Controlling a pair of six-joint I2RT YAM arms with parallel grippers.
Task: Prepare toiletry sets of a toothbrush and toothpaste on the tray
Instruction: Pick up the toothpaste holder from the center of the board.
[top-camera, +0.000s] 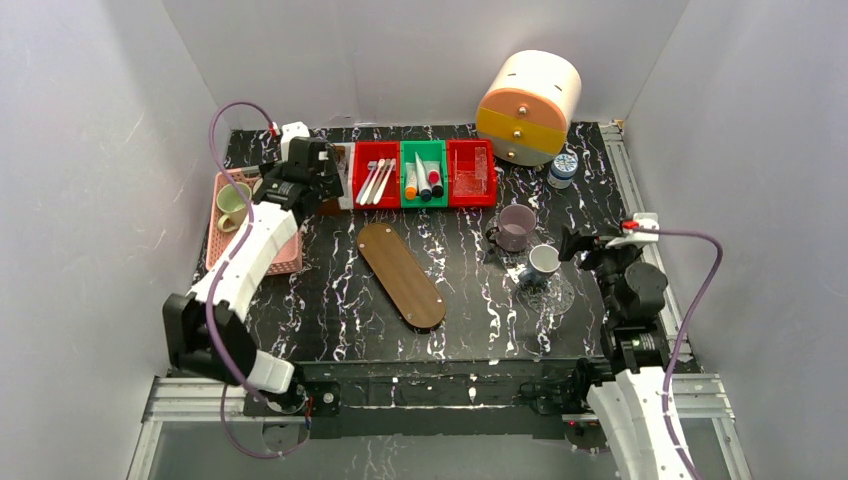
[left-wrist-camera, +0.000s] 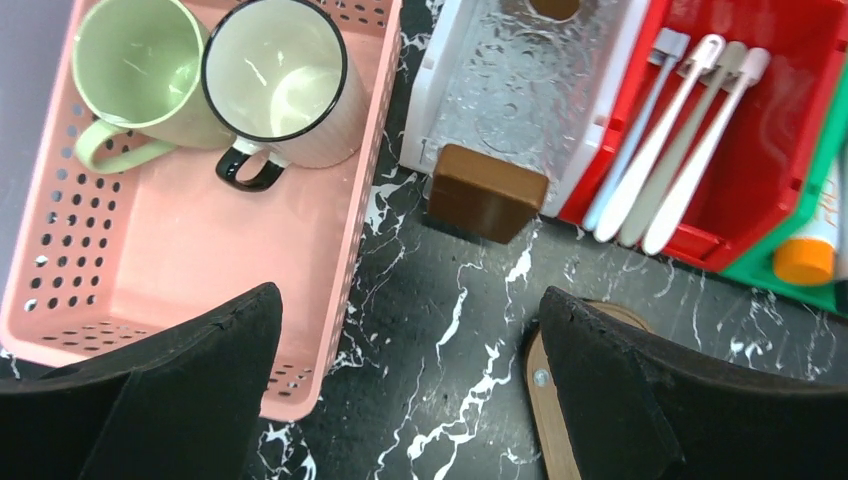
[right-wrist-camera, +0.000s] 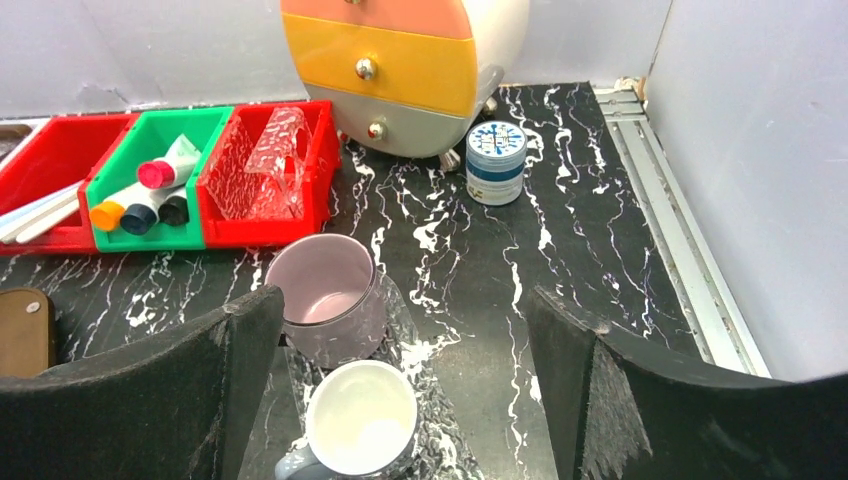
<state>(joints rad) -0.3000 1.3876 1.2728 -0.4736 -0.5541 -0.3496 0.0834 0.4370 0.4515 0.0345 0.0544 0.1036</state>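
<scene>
Seen from above, the brown oval wooden tray (top-camera: 401, 274) lies bare in the middle of the black marbled worktop (top-camera: 330, 300). By my reading no set is made yet, so all the pairing is left. The slim white toothbrushes (top-camera: 376, 181) lie in a red plastic bin (top-camera: 372, 150), and the small white capped tubes (top-camera: 424, 180) lie in the green bin (top-camera: 424, 149) beside it. The left gripper (top-camera: 315, 165) hangs just left of the red bin. The right gripper (top-camera: 575, 243) is well apart from both bins.

The left wrist view adds what the top cannot show. The left gripper's jaws are spread wide and empty, between a pink perforated basket (left-wrist-camera: 150, 250) and the tray's end, and four toothbrushes can be told apart.

The right wrist view shows the right gripper's jaws wide apart with nothing held, above a lilac mug (right-wrist-camera: 325, 295) and a white mug (right-wrist-camera: 360, 430). It also shows the tubes' pink, orange, blue and dark caps.
</scene>
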